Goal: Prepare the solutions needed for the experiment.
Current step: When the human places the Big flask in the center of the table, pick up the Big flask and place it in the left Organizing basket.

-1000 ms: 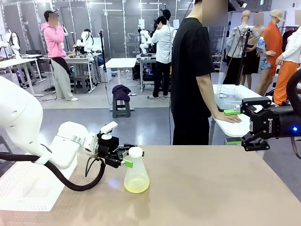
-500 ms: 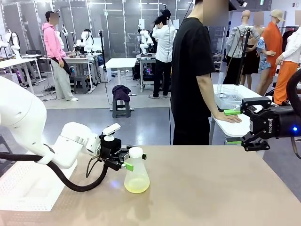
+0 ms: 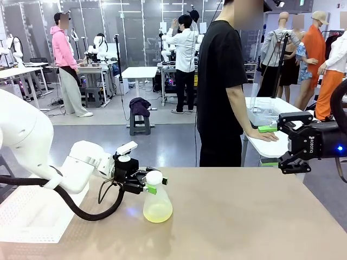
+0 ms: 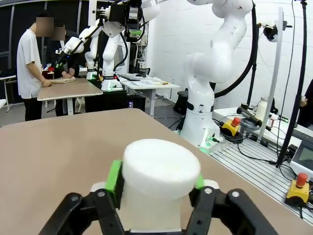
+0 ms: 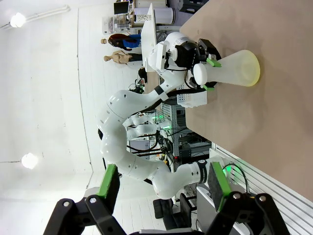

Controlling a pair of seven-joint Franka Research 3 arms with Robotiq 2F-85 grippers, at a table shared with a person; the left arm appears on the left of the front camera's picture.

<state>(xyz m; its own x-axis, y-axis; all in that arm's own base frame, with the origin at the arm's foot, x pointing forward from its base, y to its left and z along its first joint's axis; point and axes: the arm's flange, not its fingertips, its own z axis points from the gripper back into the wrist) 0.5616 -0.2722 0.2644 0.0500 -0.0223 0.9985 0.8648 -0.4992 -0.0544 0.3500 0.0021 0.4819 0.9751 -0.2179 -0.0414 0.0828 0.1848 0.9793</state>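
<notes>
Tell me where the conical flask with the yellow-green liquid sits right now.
In the front view the conical flask stands upright on the table, left of centre near the robot's edge, its white-capped neck between the left gripper's green pads.

Conical flask body cut off by the bottom edge of the left wrist frame below its white cap (liquid unseen there), while the right gripper fingertips are visible at centre right, front view.
</notes>
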